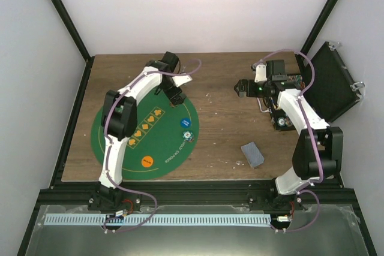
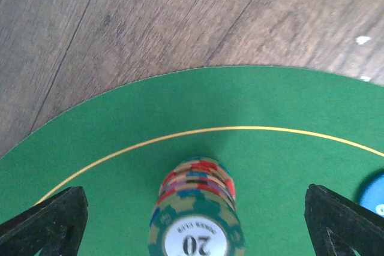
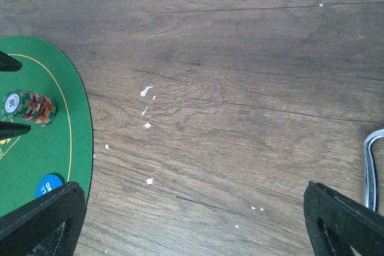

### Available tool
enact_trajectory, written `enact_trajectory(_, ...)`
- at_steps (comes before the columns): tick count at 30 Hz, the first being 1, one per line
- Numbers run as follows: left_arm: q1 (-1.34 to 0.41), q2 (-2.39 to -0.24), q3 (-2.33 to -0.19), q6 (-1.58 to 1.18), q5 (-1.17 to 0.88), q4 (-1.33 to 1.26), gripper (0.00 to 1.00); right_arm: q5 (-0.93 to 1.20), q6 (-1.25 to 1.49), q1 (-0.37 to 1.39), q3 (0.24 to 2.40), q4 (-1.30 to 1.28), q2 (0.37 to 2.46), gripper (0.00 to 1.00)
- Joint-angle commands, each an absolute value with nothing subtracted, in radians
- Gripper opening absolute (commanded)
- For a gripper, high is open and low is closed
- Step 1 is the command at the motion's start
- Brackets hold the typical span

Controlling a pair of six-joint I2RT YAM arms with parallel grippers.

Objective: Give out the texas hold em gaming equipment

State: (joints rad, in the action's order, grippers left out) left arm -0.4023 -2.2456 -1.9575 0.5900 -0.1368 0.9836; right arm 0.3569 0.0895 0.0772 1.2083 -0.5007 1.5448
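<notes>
Green mat (image 2: 282,106): chip stack (image 2: 196,208) label legible only left wrist.

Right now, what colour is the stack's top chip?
Top chip: green-and-tan rim, white centre; best in left wrist view.

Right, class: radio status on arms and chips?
Left gripper open, straddling chip stack on green mat. Right gripper open, empty. Nothing in the way.

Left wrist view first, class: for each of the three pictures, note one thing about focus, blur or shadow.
Left wrist view: the chip stack looms close, edges slightly soft, with a faint shadow on the green mat behind it. Right wrist view: grain of the table crisp, right end effector fingers dark and soft. Top external view: even light, chip markings too small to read.
</notes>
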Motion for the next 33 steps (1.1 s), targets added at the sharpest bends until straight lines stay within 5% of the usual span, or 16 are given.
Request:
enact_trajectory(1,-0.403,-2.309,-1.947,0.621,-0.085,0.947,1.0,0.385,0.08,0.078,1.24,-0.506,1.566,1.0)
enact_trajectory(5,-0.403,-2.323,-1.928,0.646,-0.081,0.954,0.96,0.388,0.078,0.078,1.235,-0.506,1.569,1.0)
enact_trajectory(16,-0.404,-2.336,-1.874,0.676,-0.094,0.955,0.59,0.39,0.075,0.078,1.233,-0.505,1.576,1.0)
enact_trajectory(20,-0.404,-2.335,-1.855,0.681,-0.089,0.954,0.39,0.382,0.074,0.078,1.23,-0.502,1.572,1.0)
enact_trajectory(25,-0.403,-2.314,-1.794,0.687,-0.097,0.95,0.01,0.381,0.073,0.078,1.229,-0.504,1.569,1.0)
enact_trajectory(33,-0.403,-2.178,-1.58,0.698,-0.118,0.925,0.0,0.385,0.073,0.078,1.222,-0.502,1.551,1.0)
